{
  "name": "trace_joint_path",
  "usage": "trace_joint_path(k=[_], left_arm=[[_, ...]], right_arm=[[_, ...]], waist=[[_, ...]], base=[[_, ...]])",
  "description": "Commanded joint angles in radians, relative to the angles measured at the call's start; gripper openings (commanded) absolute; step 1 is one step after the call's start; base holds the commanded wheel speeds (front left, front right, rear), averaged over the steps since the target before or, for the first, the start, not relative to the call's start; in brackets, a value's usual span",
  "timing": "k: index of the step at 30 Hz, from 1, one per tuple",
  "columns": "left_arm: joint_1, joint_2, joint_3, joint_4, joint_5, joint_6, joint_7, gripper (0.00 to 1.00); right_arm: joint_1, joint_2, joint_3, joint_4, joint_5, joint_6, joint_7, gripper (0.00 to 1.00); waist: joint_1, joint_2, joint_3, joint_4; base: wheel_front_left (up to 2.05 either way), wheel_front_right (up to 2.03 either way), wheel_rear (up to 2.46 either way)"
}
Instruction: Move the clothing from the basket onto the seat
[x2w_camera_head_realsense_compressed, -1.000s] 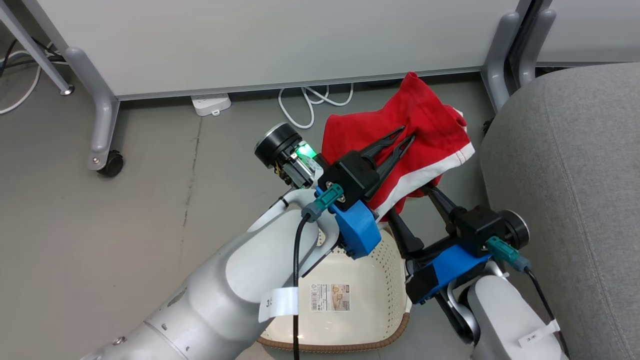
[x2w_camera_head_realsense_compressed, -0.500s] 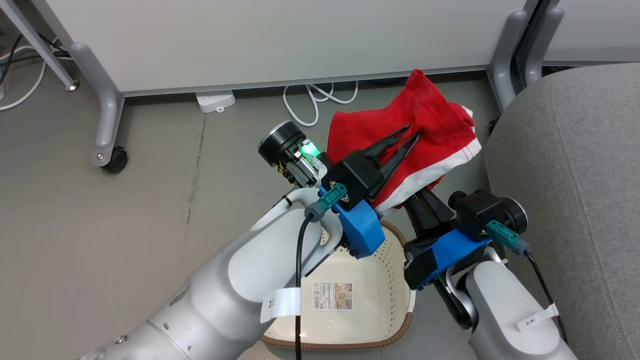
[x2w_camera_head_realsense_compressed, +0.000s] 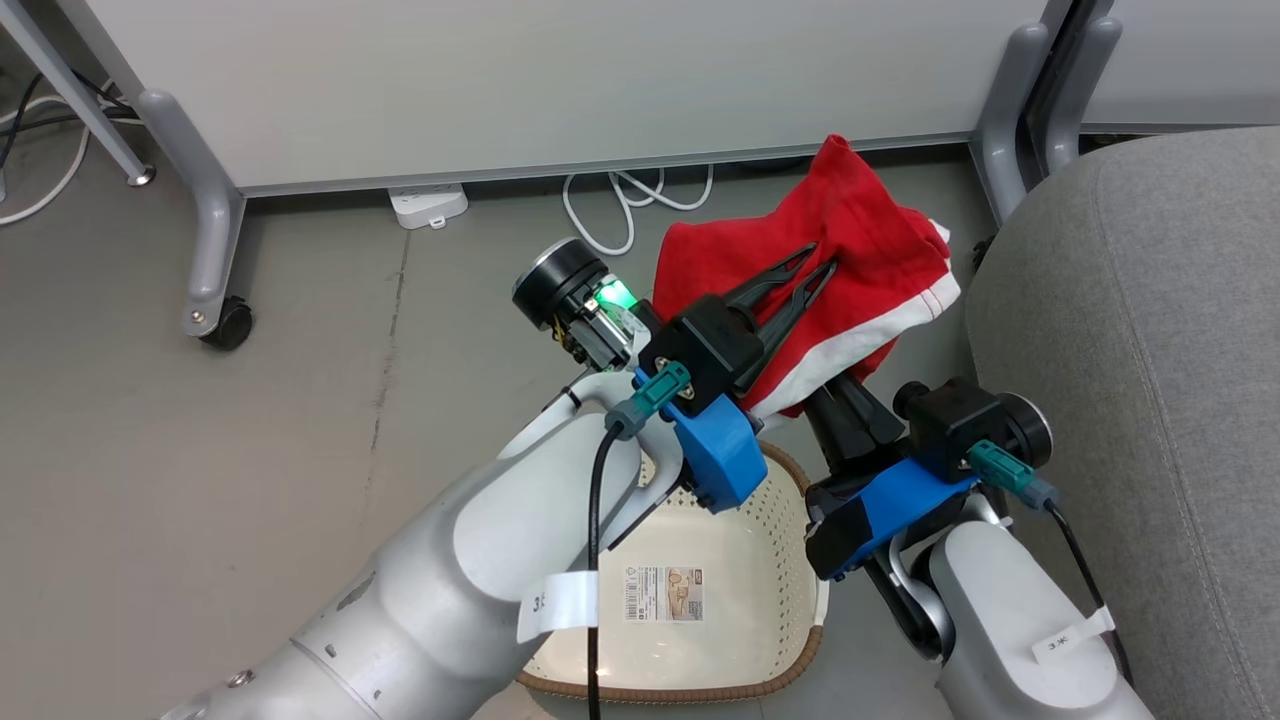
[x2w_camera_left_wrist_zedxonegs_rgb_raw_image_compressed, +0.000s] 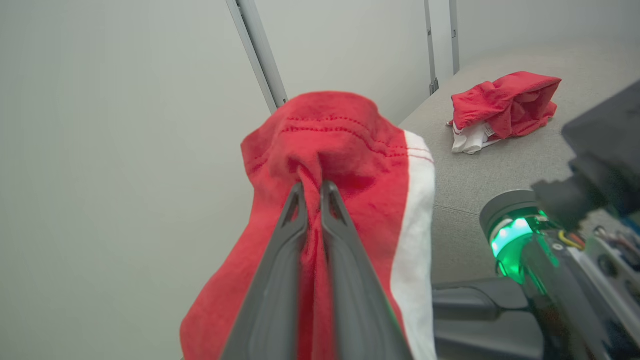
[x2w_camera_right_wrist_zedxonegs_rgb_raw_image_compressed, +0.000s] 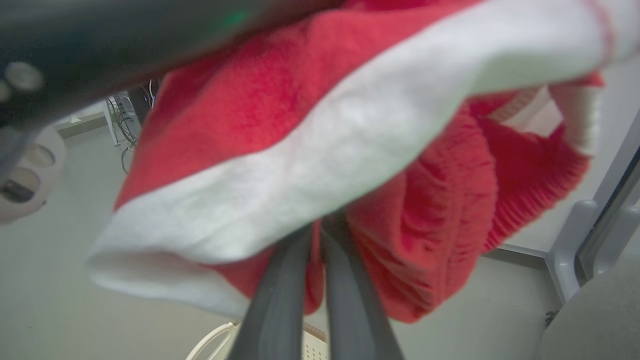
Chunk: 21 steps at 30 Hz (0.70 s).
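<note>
A red garment with a white hem band (x2w_camera_head_realsense_compressed: 850, 250) hangs in the air above the floor, just left of the grey seat (x2w_camera_head_realsense_compressed: 1150, 350). My left gripper (x2w_camera_head_realsense_compressed: 822, 258) is shut on a fold at its top, seen close up in the left wrist view (x2w_camera_left_wrist_zedxonegs_rgb_raw_image_compressed: 313, 187). My right gripper (x2w_camera_right_wrist_zedxonegs_rgb_raw_image_compressed: 316, 231) comes from below and is shut on red fabric under the white band. The cream basket (x2w_camera_head_realsense_compressed: 770, 570) sits beneath both arms with nothing but its barcode sticker inside. A second red garment (x2w_camera_left_wrist_zedxonegs_rgb_raw_image_compressed: 505, 107) lies crumpled on the seat (x2w_camera_left_wrist_zedxonegs_rgb_raw_image_compressed: 480, 170).
A white partition panel stands behind on grey legs, one with a castor (x2w_camera_head_realsense_compressed: 225, 325) and another (x2w_camera_head_realsense_compressed: 1000, 120) close to the seat's corner. A power strip (x2w_camera_head_realsense_compressed: 428, 205) and a looped white cable (x2w_camera_head_realsense_compressed: 620, 200) lie on the grey floor.
My right gripper's fingers, spread apart a second ago, have come together under the garment. The garment has risen slightly. The left gripper's hold is unchanged.
</note>
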Motion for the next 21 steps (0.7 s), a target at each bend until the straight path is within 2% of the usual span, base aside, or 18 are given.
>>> trace_joint_path(k=[1,2,3,4,21], left_arm=[[-0.008,-0.002,0.006,0.000,0.007,0.001,-0.005,0.00],[-0.007,-0.002,0.008,0.001,0.006,0.002,-0.005,0.00],[-0.008,-0.002,0.010,0.001,0.007,0.006,-0.005,0.48],[-0.008,-0.002,0.011,-0.001,0.010,0.008,-0.005,1.00],[0.008,-0.002,0.031,-0.006,0.034,0.007,-0.004,1.00]], right_arm=[[-0.010,0.001,0.003,-0.001,-0.001,0.000,-0.003,0.00],[-0.010,0.001,0.003,-0.001,-0.001,0.000,-0.003,0.00],[-0.009,0.001,0.003,-0.002,-0.001,0.000,-0.003,0.00],[-0.009,0.001,0.004,-0.002,-0.001,0.000,-0.003,0.00],[0.003,0.001,-0.004,0.001,-0.009,0.000,-0.004,0.00]], waist=[[0.0000,0.0000,0.000,0.000],[0.0000,0.0000,-0.001,0.000],[0.0000,0.0000,-0.001,0.000],[0.0000,0.0000,-0.001,0.000],[0.0000,0.0000,-0.003,-0.010]], base=[[0.00,0.00,0.00],[0.00,0.00,0.00],[0.00,0.00,0.00],[0.00,0.00,0.00],[0.00,0.00,0.00]])
